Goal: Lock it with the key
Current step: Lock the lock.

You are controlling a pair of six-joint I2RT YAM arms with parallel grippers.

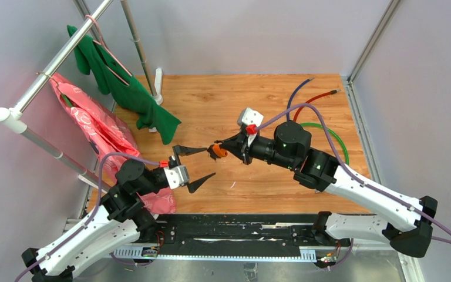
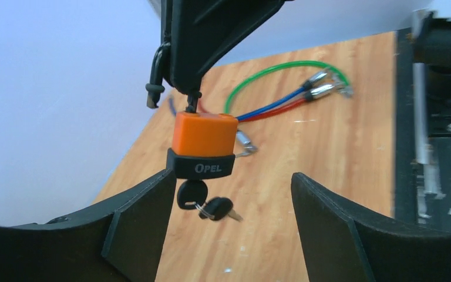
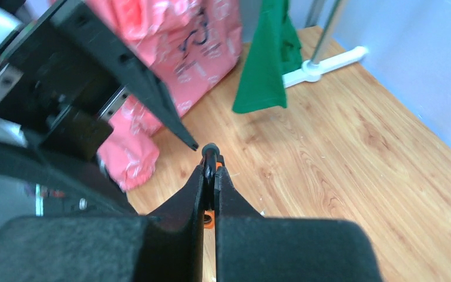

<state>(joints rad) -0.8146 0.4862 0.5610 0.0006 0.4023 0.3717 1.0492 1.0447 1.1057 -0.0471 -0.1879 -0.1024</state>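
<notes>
From above: my right gripper (image 1: 218, 144) clamps the orange block padlock (image 1: 219, 152), just ahead of my left gripper (image 1: 211, 162), jaws apart. Left wrist: the black-headed key (image 2: 192, 194) hangs from its underside, axis vertical, between my fingers (image 2: 141, 211). Right wrist: jaws pinch the dark shackle (image 3: 211, 151)

A: Surface?
B: Wood-grain board (image 1: 270, 176), right in front of me.
A: What's on it?
B: Green cable (image 1: 323, 124), red cable (image 1: 317, 97) and blue cable (image 1: 296, 91) at my far right. White rack foot (image 1: 158, 82) far left. Pink garment hanging over my left edge.
</notes>
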